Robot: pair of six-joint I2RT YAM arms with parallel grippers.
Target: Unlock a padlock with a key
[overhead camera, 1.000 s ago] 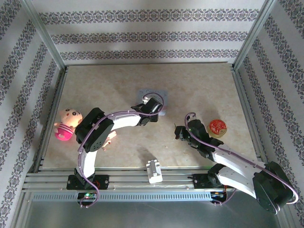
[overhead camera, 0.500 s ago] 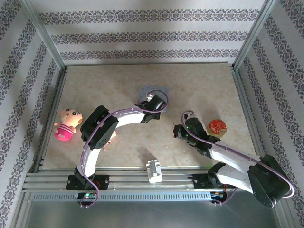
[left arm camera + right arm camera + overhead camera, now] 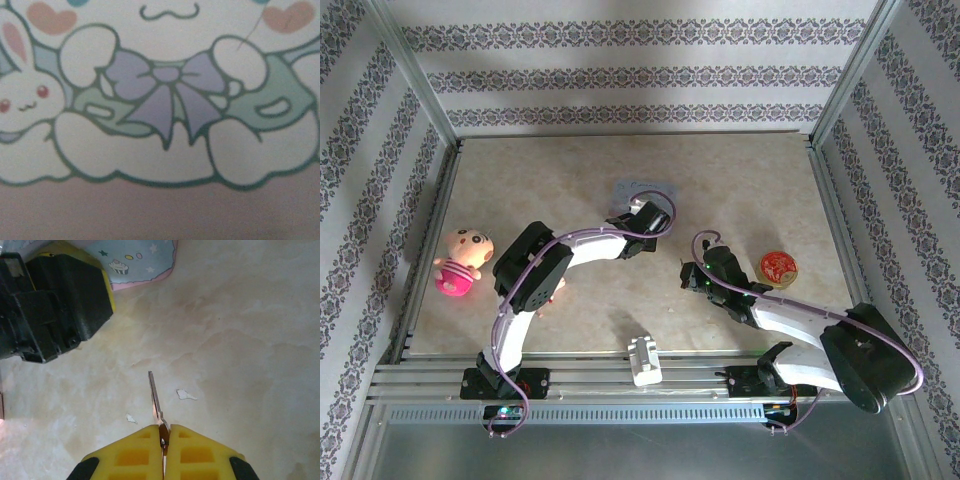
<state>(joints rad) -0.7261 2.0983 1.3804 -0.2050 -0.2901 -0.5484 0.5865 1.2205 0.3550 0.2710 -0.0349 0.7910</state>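
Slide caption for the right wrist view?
Right claw pinches the key, blade out over the beige table, printed card beyond.

The beige table (image 3: 620, 165) carries a doll (image 3: 460, 262), printed card (image 3: 642, 189), red disc (image 3: 778, 268) and white block (image 3: 644, 358).

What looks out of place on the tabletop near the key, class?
Two small white flecks lie on the table, one each side of the key pinched in the right gripper. They look like stray chips; what they are is unclear.

White arms (image 3: 592, 251), black joints (image 3: 532, 268), purple cables (image 3: 698, 241)
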